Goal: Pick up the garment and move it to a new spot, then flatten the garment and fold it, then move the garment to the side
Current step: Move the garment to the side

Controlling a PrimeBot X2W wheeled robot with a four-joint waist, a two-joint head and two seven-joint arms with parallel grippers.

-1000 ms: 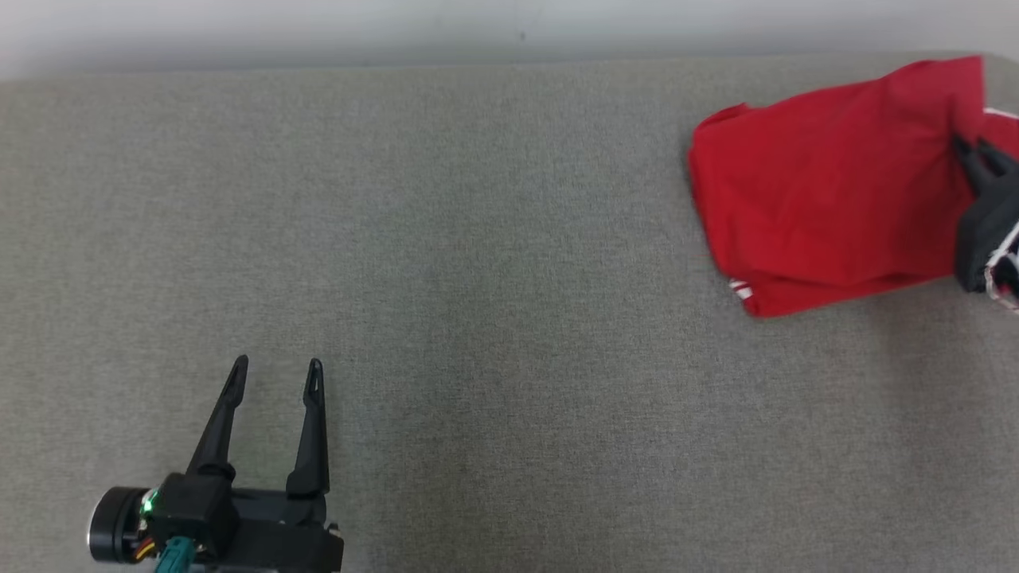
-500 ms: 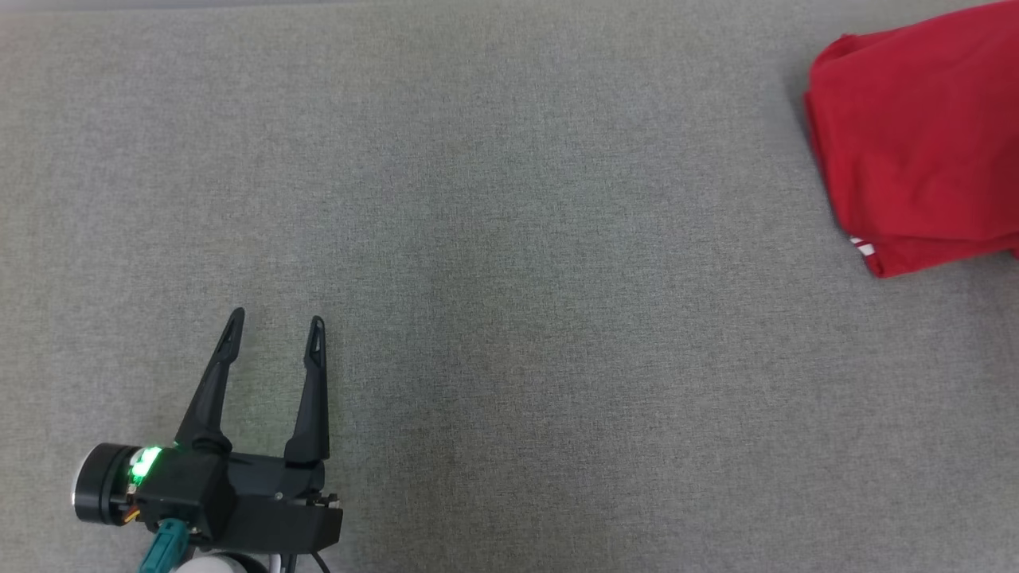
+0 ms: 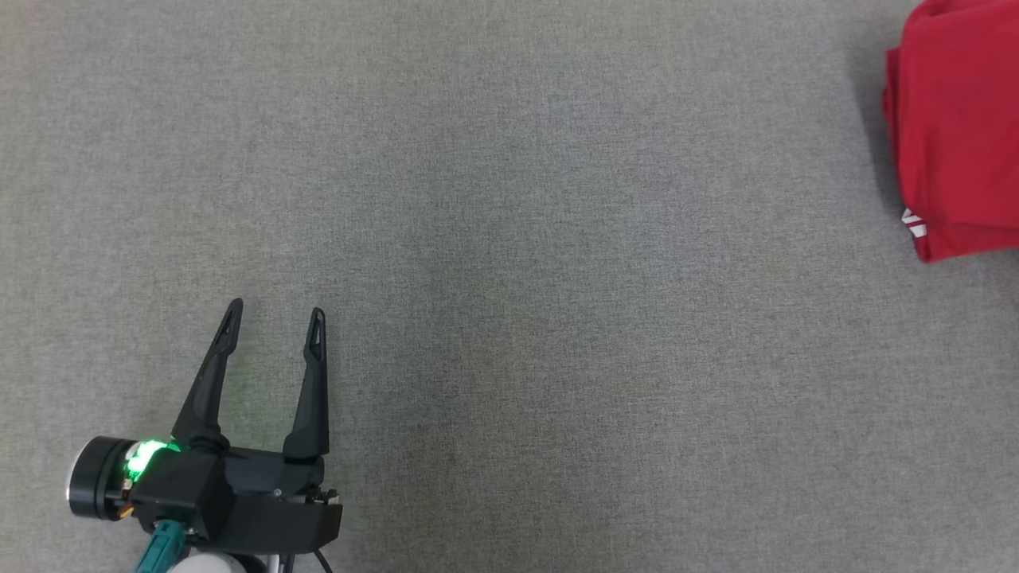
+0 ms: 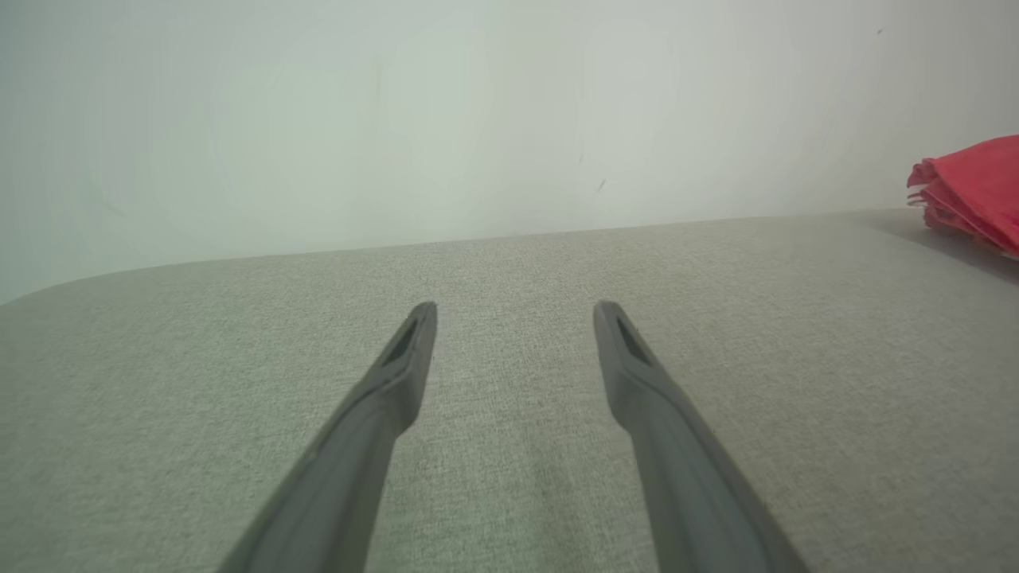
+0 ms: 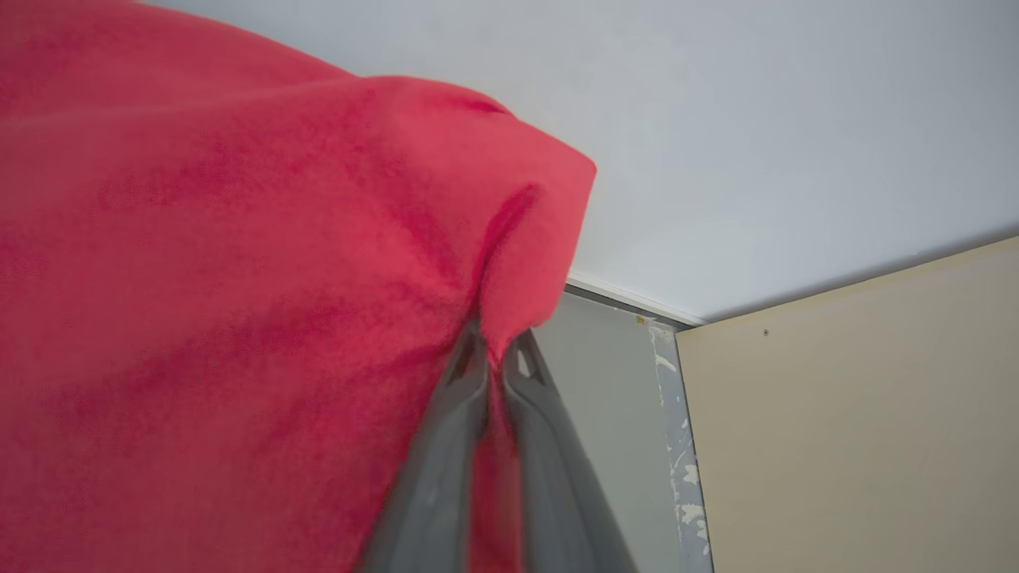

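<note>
The right gripper (image 5: 497, 344) is clenching a fold of the red, soft cloth garment (image 5: 239, 278). In the right wrist view its two long dark fingers (image 5: 446, 461) are pressing almost together, with a thin strip of red fabric running down between them. The cloth is bunching into a rounded peak just above the fingertips and is spreading across that view's left side. Beyond it, a pale plain wall (image 5: 756, 119) is meeting a flat beige panel (image 5: 876, 414) at the lower right.

In the head view the garment (image 3: 963, 119) is sitting in folded layers at the far right edge, partly cut off by the frame. Small white stripes (image 3: 914, 224) are peeking out near its lower left corner, and a soft shadow is falling along its left side. It is lying over the wide grey woven fabric surface (image 3: 557, 263); whether all of it is touching that surface I cannot tell.

The left gripper (image 3: 275, 312) is hovering released at the lower left, well apart from the garment. Its fingers are spreading wide with nothing between them, and a small green light (image 3: 147, 455) is glowing at its wrist. In the left wrist view those fingers are pointing across the bare surface, and the red layers are showing at the right edge.
</note>
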